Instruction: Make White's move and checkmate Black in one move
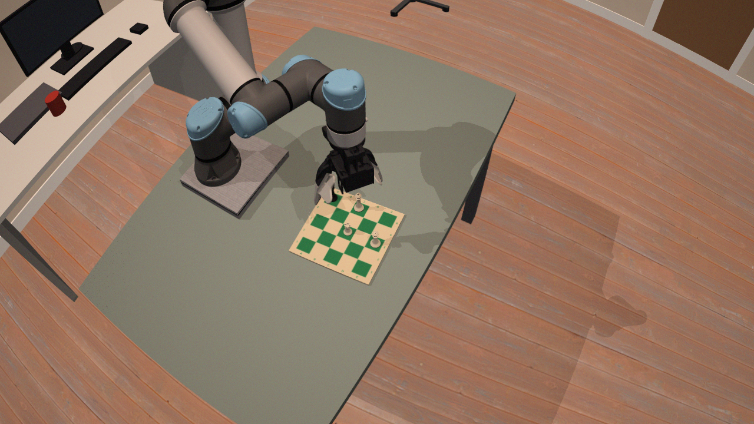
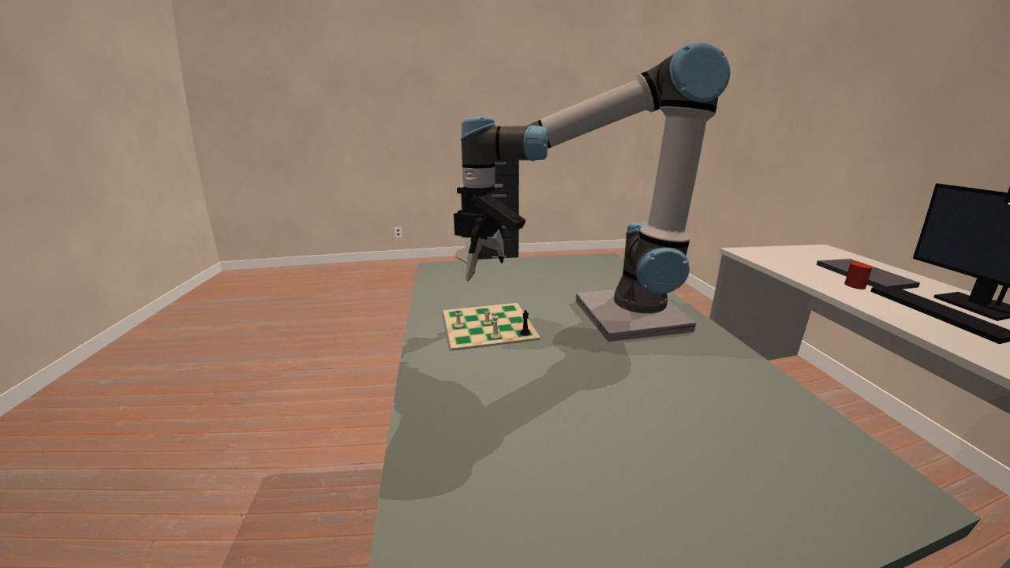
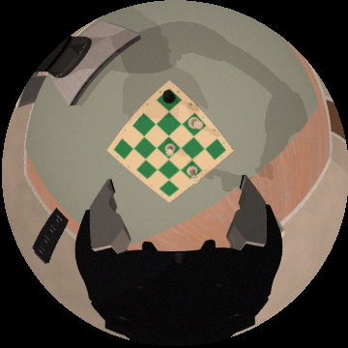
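Hanging high over the chessboard on the grey table, the gripper is held wide open and empty, while three white pieces and the black king stand upright below, their types blurred.

Green-and-cream checkered square chessboard, three pale cream chess pieces, one black piece, all on a dull olive-grey worktop.
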{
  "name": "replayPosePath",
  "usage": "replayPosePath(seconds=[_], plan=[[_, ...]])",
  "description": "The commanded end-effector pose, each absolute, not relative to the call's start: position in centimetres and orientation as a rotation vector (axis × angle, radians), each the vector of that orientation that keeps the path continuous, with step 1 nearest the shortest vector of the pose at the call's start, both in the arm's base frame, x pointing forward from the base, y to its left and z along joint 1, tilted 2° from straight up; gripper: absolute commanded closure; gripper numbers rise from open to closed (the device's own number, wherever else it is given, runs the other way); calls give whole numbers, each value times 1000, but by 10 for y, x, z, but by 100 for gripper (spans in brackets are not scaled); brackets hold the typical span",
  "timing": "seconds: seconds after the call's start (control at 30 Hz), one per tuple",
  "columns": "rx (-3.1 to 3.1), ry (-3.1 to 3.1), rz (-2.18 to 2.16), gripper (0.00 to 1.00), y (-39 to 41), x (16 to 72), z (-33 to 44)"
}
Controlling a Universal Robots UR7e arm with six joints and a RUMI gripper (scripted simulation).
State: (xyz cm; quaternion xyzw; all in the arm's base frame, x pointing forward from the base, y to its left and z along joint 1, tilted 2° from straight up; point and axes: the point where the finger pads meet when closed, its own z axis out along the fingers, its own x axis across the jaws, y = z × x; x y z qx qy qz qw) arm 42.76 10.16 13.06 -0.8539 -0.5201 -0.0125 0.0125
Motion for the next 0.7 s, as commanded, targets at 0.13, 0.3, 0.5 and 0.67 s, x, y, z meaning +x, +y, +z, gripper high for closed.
replayPosePath(seconds=[0.13,0.3,0.5,0.67], plan=[[-2900,-1149,-29,0,107,430,128],[-2981,-914,-27,0,108,431,126],[-3058,-599,-22,0,110,433,124],[-3103,-268,-18,0,112,435,121]])
